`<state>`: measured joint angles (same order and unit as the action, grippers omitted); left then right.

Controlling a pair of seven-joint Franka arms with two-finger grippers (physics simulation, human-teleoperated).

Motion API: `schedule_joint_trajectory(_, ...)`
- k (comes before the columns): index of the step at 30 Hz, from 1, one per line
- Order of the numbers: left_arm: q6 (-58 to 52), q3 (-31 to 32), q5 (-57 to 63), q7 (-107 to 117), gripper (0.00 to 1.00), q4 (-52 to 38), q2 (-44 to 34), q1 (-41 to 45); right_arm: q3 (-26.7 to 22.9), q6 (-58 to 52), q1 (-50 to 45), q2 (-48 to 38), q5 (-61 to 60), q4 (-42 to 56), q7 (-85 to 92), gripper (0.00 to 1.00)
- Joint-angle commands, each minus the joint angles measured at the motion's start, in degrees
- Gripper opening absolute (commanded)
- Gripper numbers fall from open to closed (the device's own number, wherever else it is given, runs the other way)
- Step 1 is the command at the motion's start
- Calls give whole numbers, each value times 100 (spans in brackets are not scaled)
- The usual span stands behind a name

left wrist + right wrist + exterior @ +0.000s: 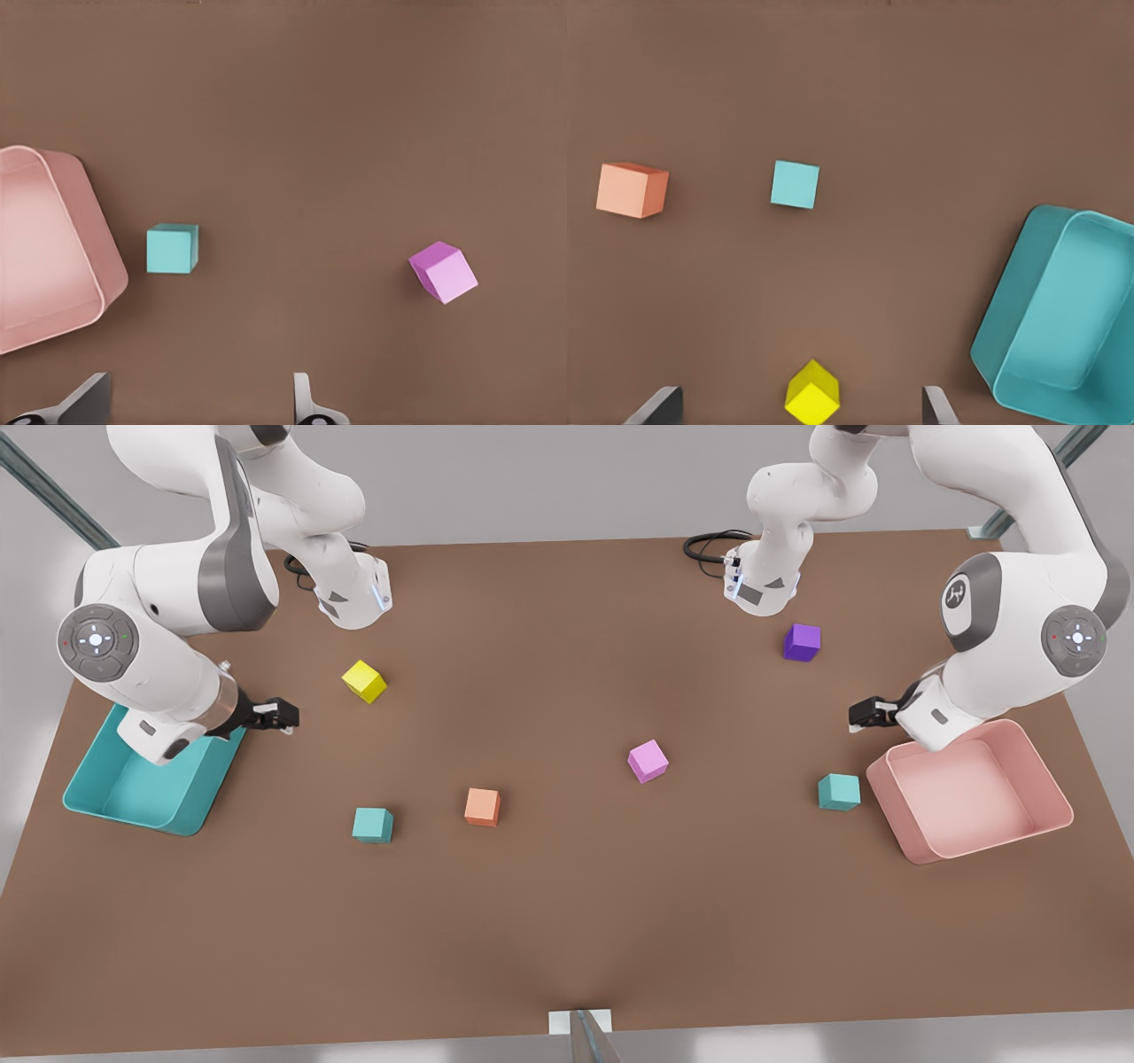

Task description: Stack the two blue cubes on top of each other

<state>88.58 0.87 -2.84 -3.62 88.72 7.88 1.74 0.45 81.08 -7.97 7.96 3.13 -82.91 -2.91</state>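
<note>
Two blue cubes lie apart on the brown table. One blue cube [839, 791] [172, 249] rests beside the pink bin, on the front view's right. The other blue cube [373, 825] [795, 184] sits toward the front view's left, near an orange cube. My left gripper [858, 716] [195, 403] hovers open and holds nothing above the table by the pink bin, a short way from the first cube. Over the table by the teal bin, my right gripper [282, 715] [799, 400] is open too, with nothing between its fingers, well clear of the second cube.
A pink bin [1052, 815] [104, 285] stands on the front view's right and a teal bin [190, 812] [1010, 341] on its left. Also on the table are a yellow cube [364, 681] [811, 393], an orange cube [482, 807] [631, 189], a pink cube [648, 761] [443, 272] and a purple cube [802, 642].
</note>
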Motion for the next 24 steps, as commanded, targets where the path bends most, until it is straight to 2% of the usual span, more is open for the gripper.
schedule_joint_trajectory(1, 55, 1, 2, -86, 100, -4, -6, 1, -1, 48, 6, 3, -6, 3, -61, 100)
schedule_joint_trajectory(3, 55, 1, 2, -86, 100, -4, 30, -7, 34, 22, -46, 275, 21, 187, -140, 100)
schedule_joint_trajectory(5, 55, 1, 2, -86, 100, -4, 30, -7, 52, 145, -846, 1408, -6, 810, -1237, 100)
schedule_joint_trajectory(6, 55, 1, 2, -86, 100, -3, 30, -7, 52, 197, -934, 1910, -312, 1197, -1853, 100)
schedule_joint_trajectory(9, 37, 1, -6, -95, 100, 5, 30, -34, 34, 1268, -969, 2534, -524, 1076, -2407, 100)
schedule_joint_trajectory(12, -25, 1, 2, -95, 100, 5, 30, -34, -10, 1981, -627, 2535, -981, 232, -2706, 100)
schedule_joint_trajectory(20, -33, 1, -6, -104, 100, 23, 65, -78, -45, 2052, -108, 2728, -867, 205, -2161, 100)
schedule_joint_trajectory(22, -33, 1, -6, -104, 100, 23, 73, -78, -115, 2412, -82, 2719, -911, 135, -2205, 100)
schedule_joint_trajectory(24, -33, 1, -6, -104, 100, 23, 73, -78, -124, 3193, -99, 2473, -911, -489, -2249, 100)
